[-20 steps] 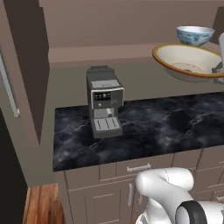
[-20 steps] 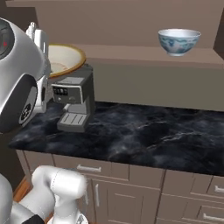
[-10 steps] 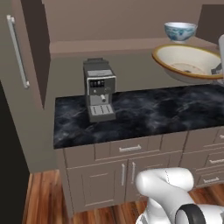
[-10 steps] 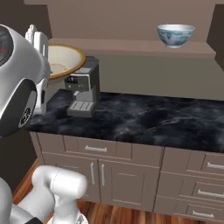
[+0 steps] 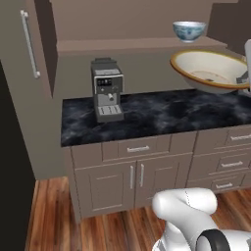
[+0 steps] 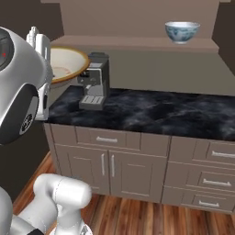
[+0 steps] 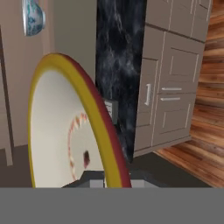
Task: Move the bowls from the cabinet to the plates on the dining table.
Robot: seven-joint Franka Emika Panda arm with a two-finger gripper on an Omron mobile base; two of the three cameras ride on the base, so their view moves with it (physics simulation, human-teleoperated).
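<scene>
Carrying the cream bowl [image 5: 210, 70] by its rim, the gripper [image 7: 114, 181] is clamped on it at the right of the scene, in front of the counter [image 5: 147, 115], while the blue-patterned bowl [image 5: 189, 30] stands on the cabinet shelf [image 5: 132, 45], higher and farther.

Brown shelf [image 5: 132, 45] in open cabinet: blue-patterned white bowl [image 5: 189, 30] upright near its right end. Below, black marbled table [image 5: 162, 115] on taupe drawer units: grey coffee machine [image 5: 107, 90] upright near left end, rest of top bare. Wood-plank floor [image 5: 59, 220] beneath.
</scene>
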